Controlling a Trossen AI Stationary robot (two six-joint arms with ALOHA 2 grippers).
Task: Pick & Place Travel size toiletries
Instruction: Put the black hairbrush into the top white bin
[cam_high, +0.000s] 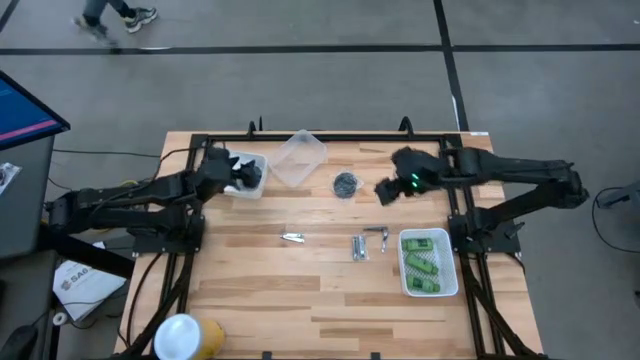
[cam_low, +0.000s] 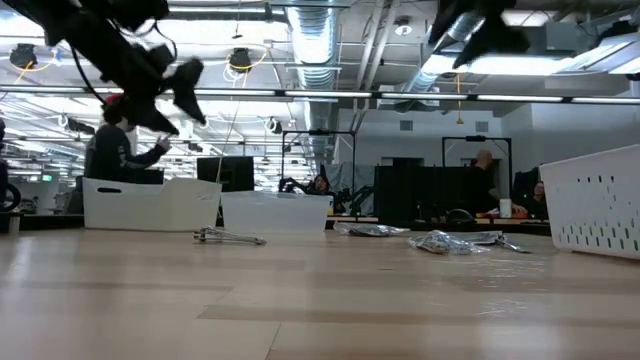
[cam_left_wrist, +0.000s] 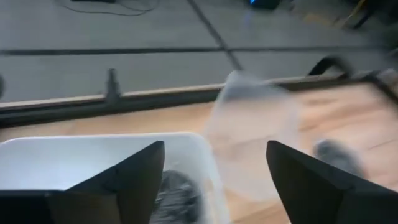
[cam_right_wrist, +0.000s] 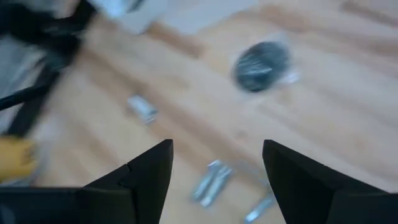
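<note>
One dark grey jar (cam_high: 345, 184) lies loose at nine o'clock of my right gripper (cam_high: 383, 192), fingers wide and empty, so a hasty descent could skid it into the clear tub (cam_high: 300, 158), while my left gripper (cam_high: 247, 176) hangs wide over the white bin (cam_high: 256, 190).

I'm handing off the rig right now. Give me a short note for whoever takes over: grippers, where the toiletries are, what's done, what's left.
Left gripper: open, empty, over the small white tub, a dark jar inside.
Right gripper: open, empty, raised beside the loose dark jar.
Done: green bottles in the white mesh basket.
Left: that jar and the silver tools mid-table, one more farther left. Clear tub looks empty.
</note>
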